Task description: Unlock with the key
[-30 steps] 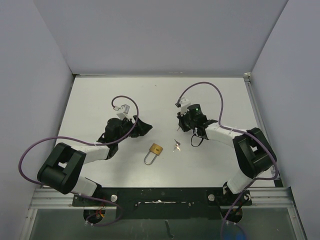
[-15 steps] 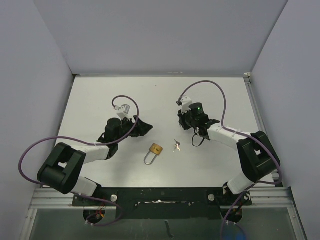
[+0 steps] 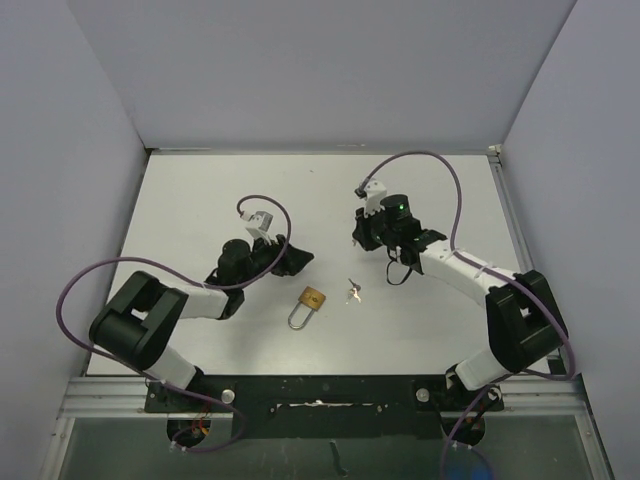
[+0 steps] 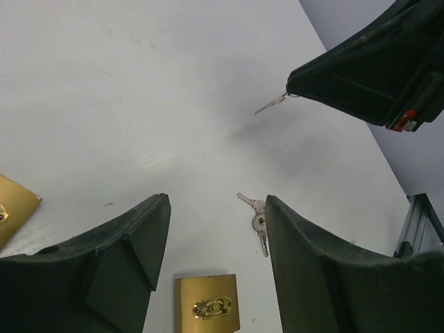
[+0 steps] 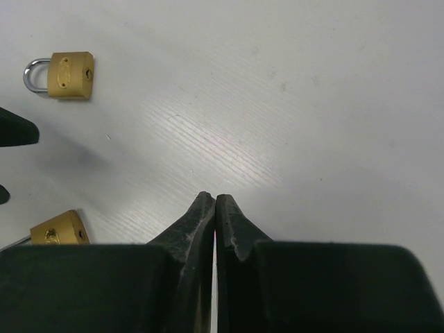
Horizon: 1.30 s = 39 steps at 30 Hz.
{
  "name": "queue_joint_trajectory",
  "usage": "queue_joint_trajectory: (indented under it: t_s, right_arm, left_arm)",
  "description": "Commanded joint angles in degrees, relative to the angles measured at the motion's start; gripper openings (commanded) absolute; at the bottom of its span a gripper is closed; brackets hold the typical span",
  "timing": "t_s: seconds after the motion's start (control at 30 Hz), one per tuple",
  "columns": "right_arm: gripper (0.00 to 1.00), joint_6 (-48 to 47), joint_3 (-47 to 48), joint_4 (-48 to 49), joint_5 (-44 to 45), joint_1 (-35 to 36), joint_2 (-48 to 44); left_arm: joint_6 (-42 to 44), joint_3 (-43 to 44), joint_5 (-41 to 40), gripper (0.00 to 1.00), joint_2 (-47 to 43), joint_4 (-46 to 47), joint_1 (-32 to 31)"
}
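A brass padlock (image 3: pixel 311 300) with a silver shackle lies flat on the white table, and a small bunch of keys (image 3: pixel 352 290) lies just to its right. My left gripper (image 3: pixel 297 260) is open and hovers just behind the padlock. In the left wrist view the padlock body (image 4: pixel 208 306) shows between the open fingers (image 4: pixel 132 243), with the keys (image 4: pixel 258 222) by the right finger. My right gripper (image 3: pixel 358 232) is shut on a small key behind the keys, its fingertips (image 5: pixel 208 208) pressed together in the right wrist view, where the padlock (image 5: pixel 64 75) lies at the upper left.
A second brass piece shows at the left edge of the left wrist view (image 4: pixel 14 208) and at the lower left of the right wrist view (image 5: pixel 59 232). The thin silvery key (image 4: pixel 272 105) sticks out of the right gripper. Purple cables loop over both arms. Walls enclose the table.
My left arm has swung right, bringing its gripper nearer the padlock. My right gripper has drawn back slightly from the keys. Padlock and keys have not moved.
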Motion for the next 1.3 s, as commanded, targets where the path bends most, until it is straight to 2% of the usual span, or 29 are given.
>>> queue_joint_trajectory:
  t_s: [0.0, 0.37, 0.87, 0.97, 1.27]
  right_arm:
    - [0.00, 2.66, 2.87, 0.23, -2.42, 0.29, -3.63]
    - [0.00, 0.89, 2.59, -0.22, -2.73, 0.32, -3.65]
    - [0.00, -4.08, 7.82, 9.03, -8.87, 0.32, 13.37]
    - [0.00, -5.21, 8.53, 8.42, -8.55, 0.34, 15.33]
    - [0.01, -3.86, 0.34, 10.45, -7.88, 0.42, 9.97]
  left_arm:
    - [2.30, 1.94, 0.71, 0.55, 2.66, 9.18, -2.38]
    - [2.40, 3.35, -1.21, 0.55, 5.38, 11.02, -5.18]
    - [4.70, -2.74, -5.22, 0.56, -7.47, 2.34, -4.47]
    - [5.66, -3.12, -5.99, 0.56, -9.62, 0.39, -4.25]
    - [5.71, -3.50, -6.03, 0.56, -9.29, 0.69, -4.00]
